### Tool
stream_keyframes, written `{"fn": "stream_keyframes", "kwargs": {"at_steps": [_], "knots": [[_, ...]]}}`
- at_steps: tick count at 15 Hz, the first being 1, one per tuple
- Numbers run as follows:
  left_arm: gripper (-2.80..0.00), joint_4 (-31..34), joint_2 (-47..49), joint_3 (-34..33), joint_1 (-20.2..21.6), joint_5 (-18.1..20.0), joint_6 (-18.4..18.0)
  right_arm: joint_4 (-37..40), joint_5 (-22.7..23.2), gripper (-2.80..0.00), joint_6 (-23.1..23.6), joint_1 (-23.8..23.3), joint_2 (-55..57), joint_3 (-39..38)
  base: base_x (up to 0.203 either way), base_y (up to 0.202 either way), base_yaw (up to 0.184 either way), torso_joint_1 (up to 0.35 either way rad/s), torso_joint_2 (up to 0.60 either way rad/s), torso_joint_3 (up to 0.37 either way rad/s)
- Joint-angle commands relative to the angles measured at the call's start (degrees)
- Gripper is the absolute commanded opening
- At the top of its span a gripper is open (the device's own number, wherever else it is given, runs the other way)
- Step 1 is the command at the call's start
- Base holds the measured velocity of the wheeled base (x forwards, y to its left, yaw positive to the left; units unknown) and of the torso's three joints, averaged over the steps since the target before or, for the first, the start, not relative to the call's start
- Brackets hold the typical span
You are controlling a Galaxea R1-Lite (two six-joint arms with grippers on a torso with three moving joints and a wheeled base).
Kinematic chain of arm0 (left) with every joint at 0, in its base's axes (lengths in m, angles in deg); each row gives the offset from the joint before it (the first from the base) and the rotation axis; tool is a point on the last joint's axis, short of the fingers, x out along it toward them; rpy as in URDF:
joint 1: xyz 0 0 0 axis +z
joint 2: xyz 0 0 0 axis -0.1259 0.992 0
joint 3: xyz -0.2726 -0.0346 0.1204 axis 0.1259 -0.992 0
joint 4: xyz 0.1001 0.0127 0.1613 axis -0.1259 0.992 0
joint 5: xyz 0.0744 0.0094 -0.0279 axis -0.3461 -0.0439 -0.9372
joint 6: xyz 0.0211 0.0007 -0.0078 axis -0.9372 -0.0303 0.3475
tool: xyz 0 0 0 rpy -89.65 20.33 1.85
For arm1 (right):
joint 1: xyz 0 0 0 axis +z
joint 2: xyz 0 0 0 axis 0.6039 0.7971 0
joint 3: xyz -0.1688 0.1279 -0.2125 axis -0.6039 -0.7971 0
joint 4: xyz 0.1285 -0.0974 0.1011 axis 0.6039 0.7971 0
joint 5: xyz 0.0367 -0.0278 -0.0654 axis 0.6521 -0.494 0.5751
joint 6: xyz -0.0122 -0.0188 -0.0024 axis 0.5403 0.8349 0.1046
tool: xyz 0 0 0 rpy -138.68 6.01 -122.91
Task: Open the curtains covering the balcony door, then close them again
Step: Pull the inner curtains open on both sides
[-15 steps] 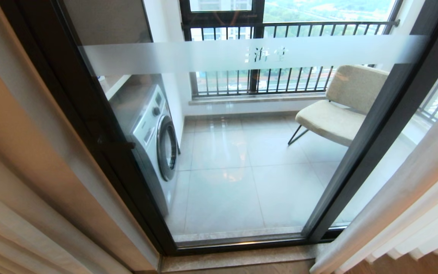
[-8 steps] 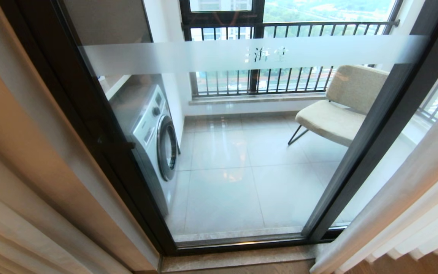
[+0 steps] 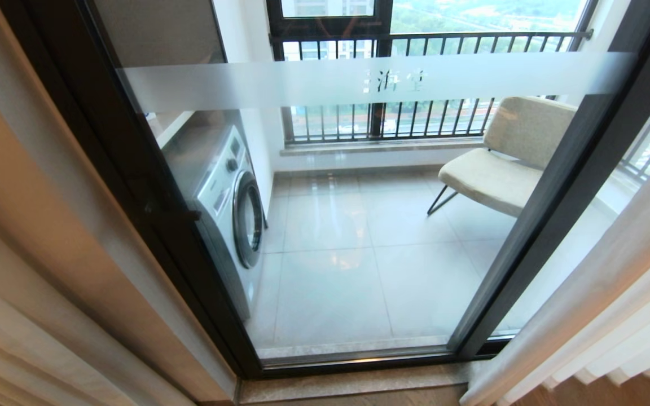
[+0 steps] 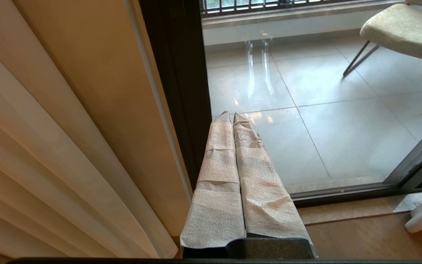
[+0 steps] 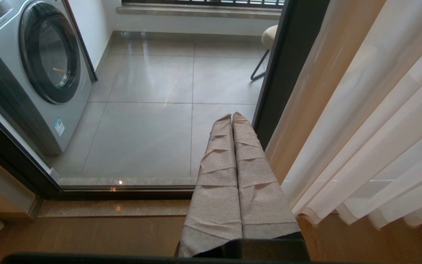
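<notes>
Now curtains (image 3: 601, 316) drawn aside, balcony door (image 3: 359, 225) seemingly shut, left gripper (image 4: 232, 116) and right gripper (image 5: 232, 117) both pressed together, empty.

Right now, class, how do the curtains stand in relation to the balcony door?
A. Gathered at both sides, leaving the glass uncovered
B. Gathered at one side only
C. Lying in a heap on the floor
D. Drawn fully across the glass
A: the curtains hang bunched at the left and right edges, and through the bare glass of the balcony door the washing machine and chair show plainly.
</notes>
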Motion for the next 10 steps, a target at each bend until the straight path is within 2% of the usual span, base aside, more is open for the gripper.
{"fn": "stream_keyframes", "kwargs": {"at_steps": [1, 10], "knots": [[-2.80, 0.0, -0.2, 0.0, 0.0, 0.0, 0.0, 0.0, 0.0, -2.80, 0.0, 0.0, 0.1, 0.0, 0.000, 0.000, 0.000, 0.000, 0.00, 0.000], [-2.80, 0.0, -0.2, 0.0, 0.0, 0.0, 0.0, 0.0, 0.0, -2.80, 0.0, 0.0, 0.1, 0.0, 0.000, 0.000, 0.000, 0.000, 0.00, 0.000]]}}
